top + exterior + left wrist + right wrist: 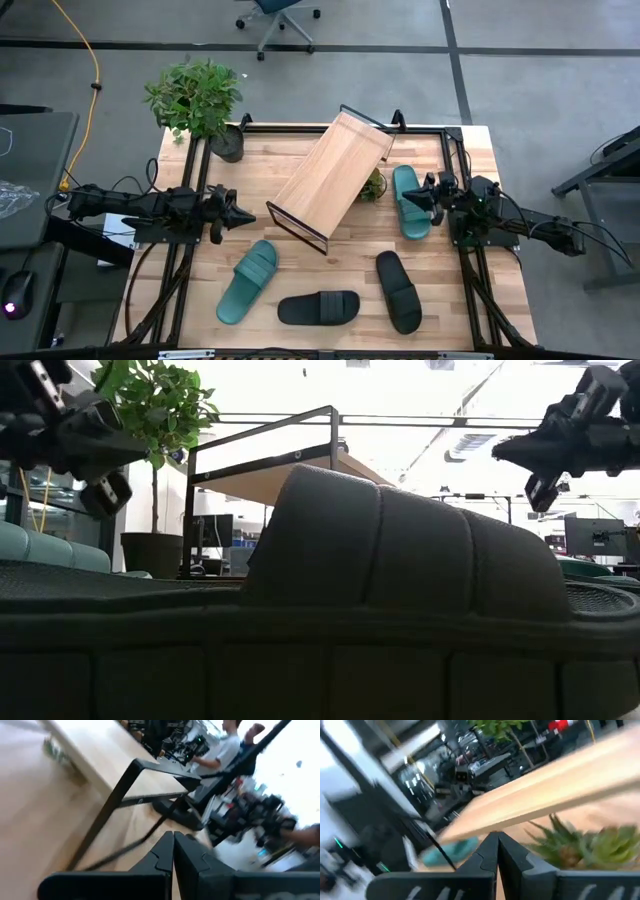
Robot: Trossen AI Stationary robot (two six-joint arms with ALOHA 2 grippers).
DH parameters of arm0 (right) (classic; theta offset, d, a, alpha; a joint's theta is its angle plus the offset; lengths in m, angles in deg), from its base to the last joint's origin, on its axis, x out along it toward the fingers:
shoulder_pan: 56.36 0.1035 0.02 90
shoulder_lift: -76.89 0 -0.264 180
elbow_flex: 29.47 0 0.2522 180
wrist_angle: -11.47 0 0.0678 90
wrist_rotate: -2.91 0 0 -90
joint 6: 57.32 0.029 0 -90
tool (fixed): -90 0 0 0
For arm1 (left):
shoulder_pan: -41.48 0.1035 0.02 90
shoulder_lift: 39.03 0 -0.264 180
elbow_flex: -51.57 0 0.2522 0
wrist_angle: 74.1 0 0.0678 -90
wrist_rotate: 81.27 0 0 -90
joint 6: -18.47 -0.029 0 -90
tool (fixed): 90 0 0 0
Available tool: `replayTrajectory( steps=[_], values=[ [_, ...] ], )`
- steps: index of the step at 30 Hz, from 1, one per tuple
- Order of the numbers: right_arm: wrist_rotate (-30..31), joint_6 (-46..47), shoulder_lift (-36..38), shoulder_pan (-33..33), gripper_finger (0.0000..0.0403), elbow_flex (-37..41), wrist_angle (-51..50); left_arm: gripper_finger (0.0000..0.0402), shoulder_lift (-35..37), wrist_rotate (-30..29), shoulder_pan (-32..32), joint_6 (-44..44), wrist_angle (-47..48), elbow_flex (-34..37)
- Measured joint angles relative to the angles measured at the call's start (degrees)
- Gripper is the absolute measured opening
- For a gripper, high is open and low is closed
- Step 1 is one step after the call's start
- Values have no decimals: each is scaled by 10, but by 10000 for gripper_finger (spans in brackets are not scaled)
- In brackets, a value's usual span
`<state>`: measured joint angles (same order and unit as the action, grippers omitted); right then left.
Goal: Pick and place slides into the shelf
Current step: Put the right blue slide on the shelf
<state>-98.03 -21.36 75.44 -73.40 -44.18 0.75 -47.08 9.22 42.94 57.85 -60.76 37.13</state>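
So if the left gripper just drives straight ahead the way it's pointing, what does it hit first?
Most likely the shelf. The left gripper, shut, points across the table at the shelf's low black-framed end, with only bare tabletop between. Its height is unclear, so it might pass under the frame's bar.

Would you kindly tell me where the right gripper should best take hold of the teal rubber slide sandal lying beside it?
Probably the wide strap of the teal rubber slide sandal, taken from above. The sandal lies sole-down on the butcher-block table, its strap arching clear of the footbed, so one finger could slip under it. The shut right gripper hangs at its edge.
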Motion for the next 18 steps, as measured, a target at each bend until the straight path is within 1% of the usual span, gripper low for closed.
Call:
replayTrajectory(
  steps=[3, 9, 15, 18],
  values=[
    [17, 127, 0, 0, 0, 0, 10, 1, 0, -1, 0, 60, 0, 0],
    [70, 284, 0, 0, 0, 0, 10, 1, 0, -14, 0, 61, -2, 0],
    [102, 331, 0, 0, 0, 0, 10, 1, 0, -19, 0, 60, -2, 0],
    [116, 373, 0, 0, 0, 0, 10, 1, 0, -16, 0, 59, -2, 0]
  ],
)
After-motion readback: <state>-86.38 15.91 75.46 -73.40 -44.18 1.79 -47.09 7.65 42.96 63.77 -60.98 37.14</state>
